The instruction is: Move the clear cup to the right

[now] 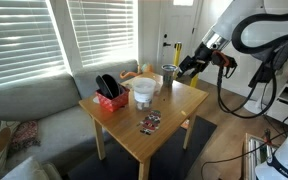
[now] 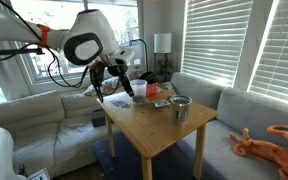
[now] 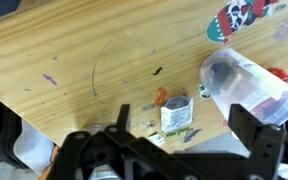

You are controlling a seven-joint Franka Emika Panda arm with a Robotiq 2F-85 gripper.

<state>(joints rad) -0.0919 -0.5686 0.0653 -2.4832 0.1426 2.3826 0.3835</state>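
The gripper [image 3: 174, 158] hangs above the wooden table [image 3: 84, 60], jaws spread wide, holding nothing. The clear cup [image 1: 142, 90] stands mid-frame in an exterior view, near the red box [image 1: 111, 99], apparently ungrasped. I'd say all 3 steps remain: grasp, carry, release.

Arm shells: your arm [image 1: 259, 25] has smooth, rounded white covers in both exterior views.
Joints: black rings sit between the white parts, and you can see one orange band [image 2: 46, 35].
Cables: thin black cables [image 1: 252, 85] hang in loops.
Gripper: your gripper [image 1: 189, 66] is black and blocky, with broad dark fingers [image 3: 256, 140].
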